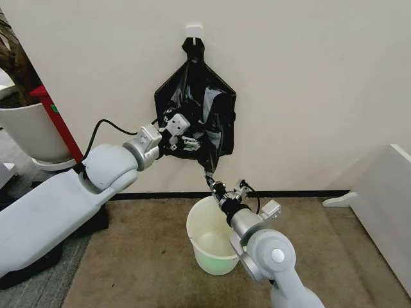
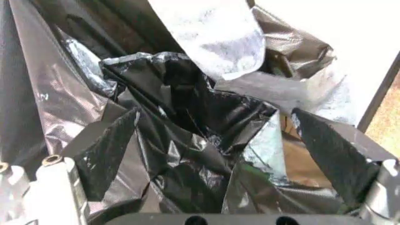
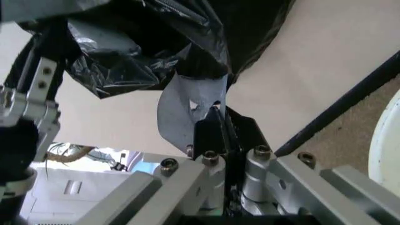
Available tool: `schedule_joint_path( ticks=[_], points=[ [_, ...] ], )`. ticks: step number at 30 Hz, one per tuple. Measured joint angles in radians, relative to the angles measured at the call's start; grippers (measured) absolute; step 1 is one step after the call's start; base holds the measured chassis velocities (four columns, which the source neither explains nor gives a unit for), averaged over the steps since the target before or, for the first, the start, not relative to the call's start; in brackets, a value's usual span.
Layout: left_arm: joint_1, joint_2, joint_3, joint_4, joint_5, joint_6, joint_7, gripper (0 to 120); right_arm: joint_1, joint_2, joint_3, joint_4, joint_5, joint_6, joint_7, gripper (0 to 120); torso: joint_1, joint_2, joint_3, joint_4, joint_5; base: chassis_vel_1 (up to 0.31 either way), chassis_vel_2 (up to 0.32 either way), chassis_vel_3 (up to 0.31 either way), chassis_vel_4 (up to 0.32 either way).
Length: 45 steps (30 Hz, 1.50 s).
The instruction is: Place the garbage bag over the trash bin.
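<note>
A black bundle of bags [image 1: 192, 96] hangs from a wall hook [image 1: 194, 29]. A thin strip of the garbage bag [image 1: 208, 168], grey where stretched, runs down from the bundle's lower edge into my right gripper [image 1: 214, 184]. That gripper [image 3: 216, 113] is shut on the grey strip [image 3: 181, 105]. My left gripper [image 1: 185, 139] is pushed into the front of the bundle; it [image 2: 214, 112] stands open with crinkled black film [image 2: 187, 122] between its black fingers [image 2: 106, 150]. The white trash bin [image 1: 200, 226] stands on the carpet just below the right gripper.
A large white plant pot [image 1: 26, 131] and a red post [image 1: 61, 122] stand at the left by the wall. White furniture [image 1: 385, 192] sits at the right. A black baseboard [image 1: 308, 193] runs along the wall above brown carpet [image 1: 141, 256].
</note>
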State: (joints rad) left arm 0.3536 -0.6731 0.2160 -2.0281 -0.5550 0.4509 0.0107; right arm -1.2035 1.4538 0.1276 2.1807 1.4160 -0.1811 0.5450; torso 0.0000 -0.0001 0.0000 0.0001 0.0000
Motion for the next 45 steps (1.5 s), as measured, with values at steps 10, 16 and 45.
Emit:
schedule_joint_path(
  ticks=[10,16,45],
  points=[
    [0.007,0.002,0.009,-0.039,-0.055,0.039,-0.018,100,-0.005,-0.008,0.018,0.004,0.004,-0.001,0.001,0,0.0,0.0,0.0,-0.0001,0.0002,0.0,0.0,0.0,0.0],
    [0.015,-0.013,0.025,0.015,-0.091,0.054,-0.021,99,-0.003,-0.008,0.02,0.013,0.006,-0.001,0.001,0,0.0,0.0,0.0,0.0,0.0,0.0,0.0,0.0,0.0],
    [0.169,0.087,-0.165,-0.11,-0.114,0.053,-0.029,100,0.004,-0.018,0.041,-0.003,0.008,-0.004,-0.005,0,0.0,0.0,0.0,-0.0001,0.0001,0.0,0.0,0.0,0.0]
  ],
)
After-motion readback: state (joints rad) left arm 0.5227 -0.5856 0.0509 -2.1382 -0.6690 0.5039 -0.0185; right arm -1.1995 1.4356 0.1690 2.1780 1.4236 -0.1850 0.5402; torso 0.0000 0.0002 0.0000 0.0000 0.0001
